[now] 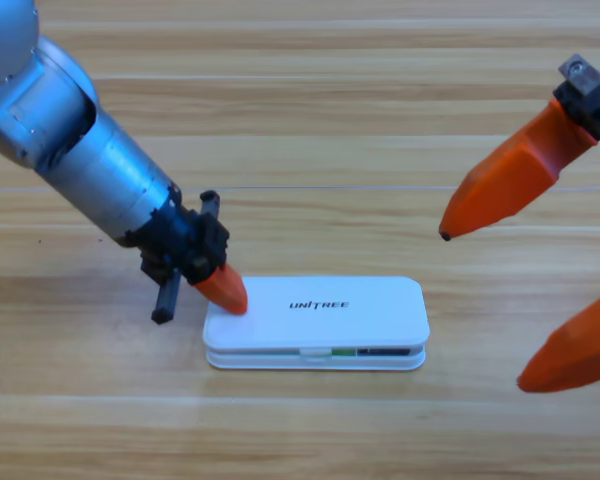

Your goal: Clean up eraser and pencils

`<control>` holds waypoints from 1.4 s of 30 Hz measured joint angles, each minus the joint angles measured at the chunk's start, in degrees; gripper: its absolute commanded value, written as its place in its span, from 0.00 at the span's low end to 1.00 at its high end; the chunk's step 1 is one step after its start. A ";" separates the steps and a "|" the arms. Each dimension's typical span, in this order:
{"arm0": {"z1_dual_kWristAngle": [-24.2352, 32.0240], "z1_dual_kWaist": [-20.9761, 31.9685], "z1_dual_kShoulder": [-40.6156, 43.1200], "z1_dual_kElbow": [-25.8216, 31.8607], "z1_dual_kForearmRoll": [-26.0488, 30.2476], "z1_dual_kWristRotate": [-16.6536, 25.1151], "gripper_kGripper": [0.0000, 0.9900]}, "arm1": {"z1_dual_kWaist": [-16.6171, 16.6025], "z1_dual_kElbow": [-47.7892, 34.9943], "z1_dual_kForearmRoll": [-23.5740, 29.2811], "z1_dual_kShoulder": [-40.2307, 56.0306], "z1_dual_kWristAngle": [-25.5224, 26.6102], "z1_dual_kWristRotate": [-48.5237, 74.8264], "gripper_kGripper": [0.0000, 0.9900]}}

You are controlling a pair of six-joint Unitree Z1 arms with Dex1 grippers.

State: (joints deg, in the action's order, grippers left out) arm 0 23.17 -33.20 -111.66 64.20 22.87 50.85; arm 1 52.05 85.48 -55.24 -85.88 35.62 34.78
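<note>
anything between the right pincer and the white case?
Nothing: high view shows only bare wooden table between the right pincer and the nearly closed white case.

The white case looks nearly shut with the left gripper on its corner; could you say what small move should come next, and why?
Probably press the white case's lid the rest of the way down: it is not quite shut, no eraser or pencils lie loose outside, and the right gripper waits open at the right edge.

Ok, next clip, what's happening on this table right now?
The left arm's pincer is pressed down on the left end of the white rectangular case, whose lid lies nearly closed. A sliver of green and dark shows through the front gap; the pencils and eraser are not otherwise in view. The right pincer waits at the right edge, open, above the wooden table.
</note>
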 measured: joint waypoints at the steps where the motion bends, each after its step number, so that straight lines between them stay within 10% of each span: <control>1: -0.20 -0.22 -0.01 -0.20 -0.29 0.00 0.00 | 0.00 -0.05 0.00 0.00 0.04 0.00 0.90; 27: -7.21 -7.12 -0.63 -3.40 -9.37 -0.15 0.00 | 0.00 -0.12 0.00 0.00 0.67 0.00 0.91; 32: -7.32 -7.54 0.45 -1.14 -2.94 -2.33 0.00 | 0.00 -0.13 0.00 0.00 0.69 0.00 0.91; 34: -7.19 -7.89 1.97 0.14 4.73 -2.62 0.74 | 0.00 -0.13 0.00 0.00 0.75 0.00 0.91; 35: -7.11 -8.07 3.25 1.23 9.53 -2.84 0.89 | 0.00 -0.13 0.00 0.00 0.77 0.00 0.91; 42: -2.72 -10.74 17.58 17.18 28.07 -9.36 1.00 | 0.00 -0.17 0.00 0.00 0.77 0.00 0.91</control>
State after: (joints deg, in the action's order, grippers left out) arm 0 20.45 -43.94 -94.09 81.37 50.94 41.49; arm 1 52.05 85.31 -55.23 -85.88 36.40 34.77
